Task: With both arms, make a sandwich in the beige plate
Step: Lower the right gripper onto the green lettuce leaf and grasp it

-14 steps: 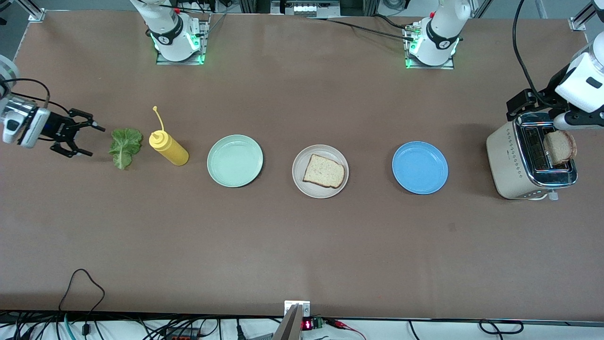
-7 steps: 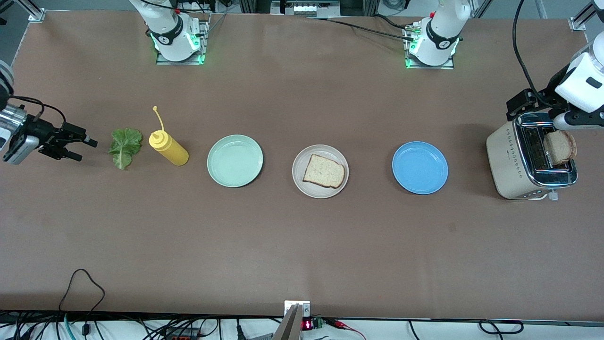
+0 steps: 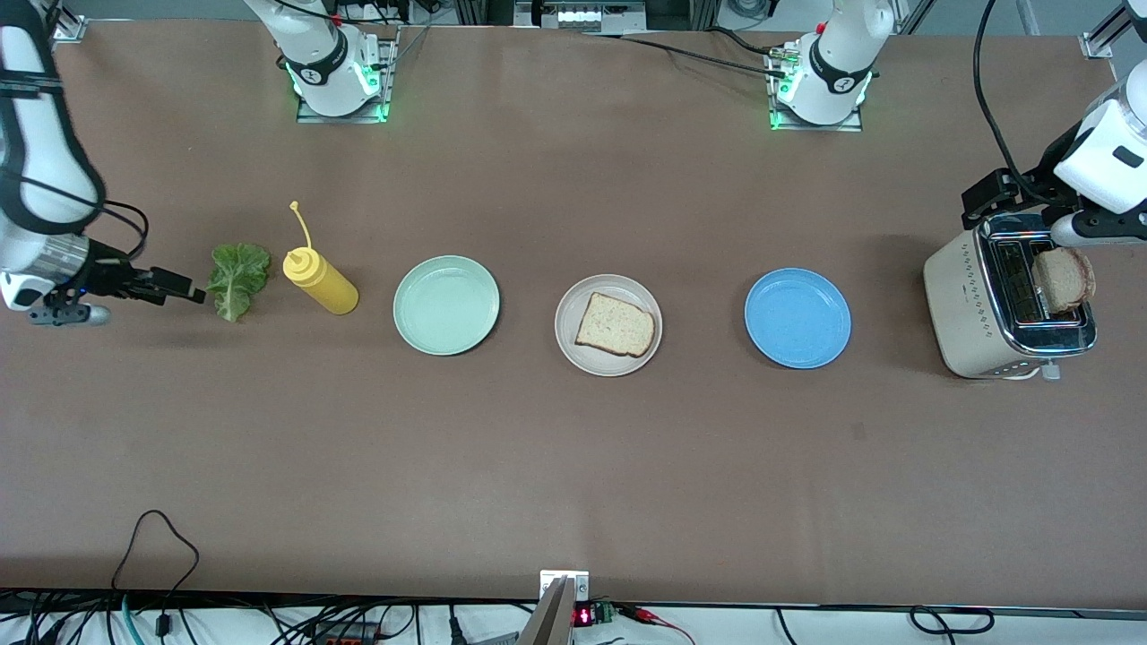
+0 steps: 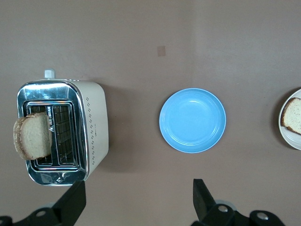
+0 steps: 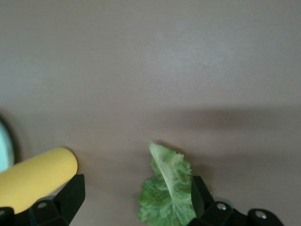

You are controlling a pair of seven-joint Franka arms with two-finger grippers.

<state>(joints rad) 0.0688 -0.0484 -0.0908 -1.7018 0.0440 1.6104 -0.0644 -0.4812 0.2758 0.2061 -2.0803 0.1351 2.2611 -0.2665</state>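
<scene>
The right hand [image 3: 175, 290] is hanging low beside the lettuce leaf [image 3: 237, 279], fingers spread, one finger [image 5: 200, 197] just at the leaf's edge. The leaf is lying on the table [image 3: 573, 466] next to the yellow mustard bottle [image 3: 321, 279]. The left hand [image 4: 138, 200] is hovering released over the toaster [image 3: 1002, 300], where a bread slice [image 3: 1063, 279] is sticking up. Another slice [image 3: 615, 325] is lying in the beige plate [image 3: 567, 315], between the mint-green plate [image 3: 446, 305] and blue plate [image 3: 797, 318].
</scene>
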